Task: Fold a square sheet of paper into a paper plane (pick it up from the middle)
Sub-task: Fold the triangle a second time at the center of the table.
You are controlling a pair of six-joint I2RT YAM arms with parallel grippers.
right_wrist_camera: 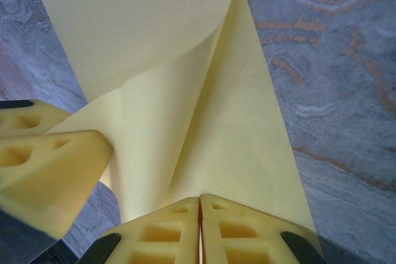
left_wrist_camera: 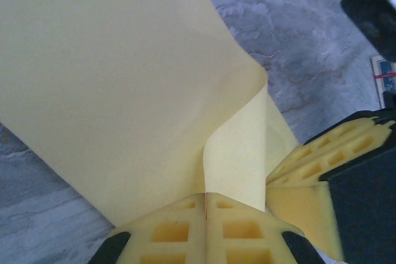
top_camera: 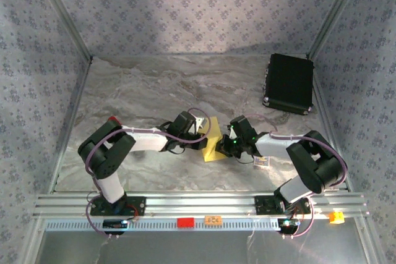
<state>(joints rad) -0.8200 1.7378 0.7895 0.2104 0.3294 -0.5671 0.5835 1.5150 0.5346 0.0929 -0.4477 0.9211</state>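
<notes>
The paper (top_camera: pixel 214 146) is at the middle of the table (top_camera: pixel 142 91), curled, between both arms; the left pincer (left_wrist_camera: pixel 206 205) pinches its edge, fingers pressed together; the right pincer (right_wrist_camera: pixel 199 207) is slightly open at the paper, just beside the left.

Marbled grey table (top_camera: pixel 154 85), patterned walls (top_camera: pixel 185 4) (soft light)

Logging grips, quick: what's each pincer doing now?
Left pincer: shut on the square sheet of paper.
Right pincer: slightly open at the same sheet.

Far table (top_camera: pixel 154 85) lies open; black case (top_camera: pixel 289 83) blocks far-right corner.
</notes>
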